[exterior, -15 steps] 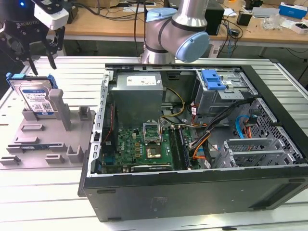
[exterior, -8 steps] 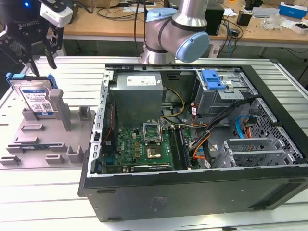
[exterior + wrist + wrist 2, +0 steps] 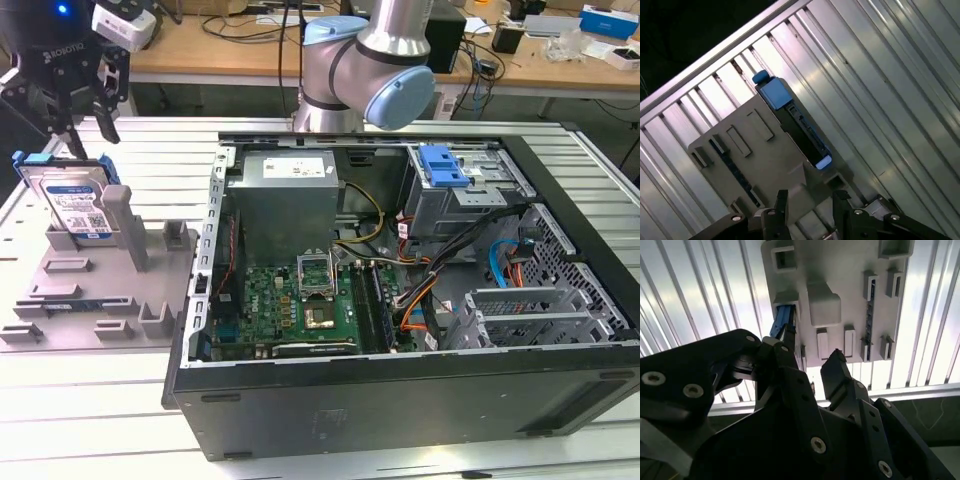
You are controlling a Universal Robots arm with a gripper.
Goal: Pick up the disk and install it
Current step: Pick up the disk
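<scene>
one ribbed worktop (image 3: pixel 80 400) carries an open case (image 3: pixel 400 400) and, toward the exterior view's left, a grey holder (image 3: pixel 110 300). the disk (image 3: pixel 62 188) stands on edge in that holder, resting against a post (image 3: pixel 120 215), well apart from the case. the tool (image 3: pixel 85 130) hangs just above it, fingers spread and empty.

likely faults, large to small: the case is crowded with cables (image 3: pixel 430 290), which could snag a carried disk. the holder's post and slots sit close round the disk and could catch it if it is lifted askew. in the second wrist view the disk (image 3: pixel 782 320) lies nearer one finger than the middle of the gap, so a finger may strike its top edge and tip it. a pinch on the plastic rail (image 3: pixel 22 160) alone may slip.

appearance: silver body, a white-and-blue label (image 3: pixel 88 212) facing the exterior view, and a bright blue rail round the edges. in the first wrist view the disk (image 3: pixel 800 125) shows edge-on, a thin dark slab with blue ends.
</scene>
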